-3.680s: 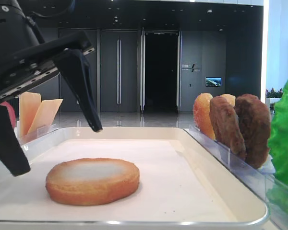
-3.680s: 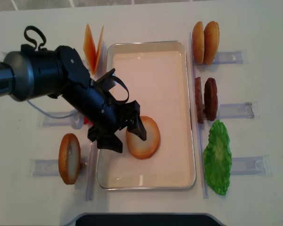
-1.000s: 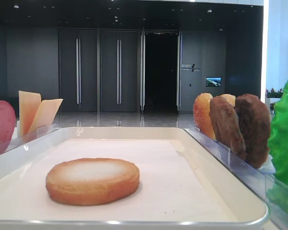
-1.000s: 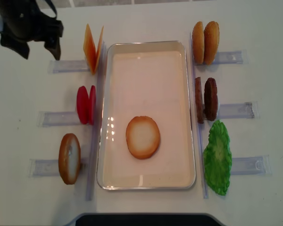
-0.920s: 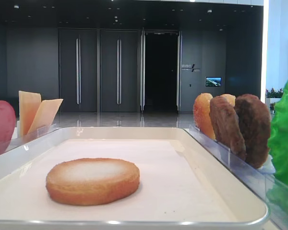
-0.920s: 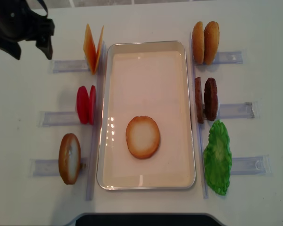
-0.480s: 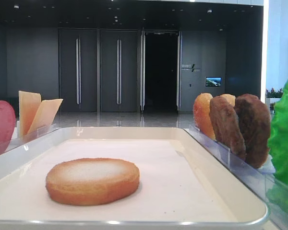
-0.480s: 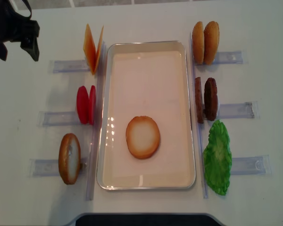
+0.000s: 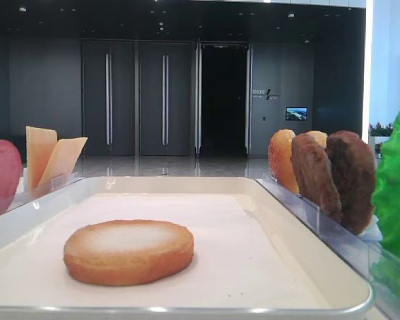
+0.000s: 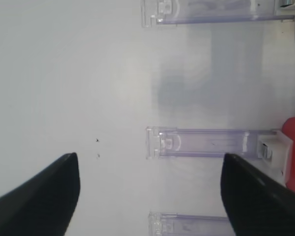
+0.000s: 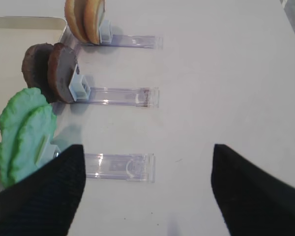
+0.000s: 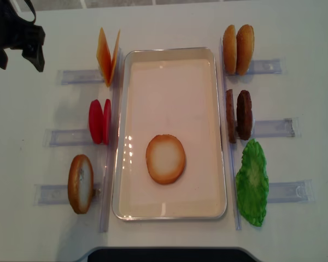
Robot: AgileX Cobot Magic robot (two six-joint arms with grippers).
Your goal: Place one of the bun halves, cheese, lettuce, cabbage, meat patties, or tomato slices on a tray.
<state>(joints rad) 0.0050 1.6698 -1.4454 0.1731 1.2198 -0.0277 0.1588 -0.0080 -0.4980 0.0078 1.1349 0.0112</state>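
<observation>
One bun half [image 12: 165, 159] lies flat on the white tray [image 12: 173, 53], pale face up, toward the tray's near end and clear of the rim. Around it the worktop [image 12: 38, 114] carries the rest, standing on edge in clear racks [image 12: 265, 129]. Along the tray's left side: cheese slices [image 12: 107, 55] by the far corner, red tomato slices [image 12: 99, 121] at the middle, and another bun half [image 12: 80, 184] near the front. Along the right side: a pair of bun pieces [image 12: 238, 49] at the far end, the two dark meat patties [image 12: 238, 115] mid-way, and the green lettuce [image 12: 252, 183] toward the front.

Over at the worktop's far left corner, the left gripper [image 12: 19, 52] hangs above bare surface, fingers [image 10: 37, 191] spread wide with nothing between them, well apart from the tray. The right gripper [image 11: 145, 189] hovers near the right edge, beside the lettuce rack, its fingers [image 11: 39, 194] also parted and empty.
</observation>
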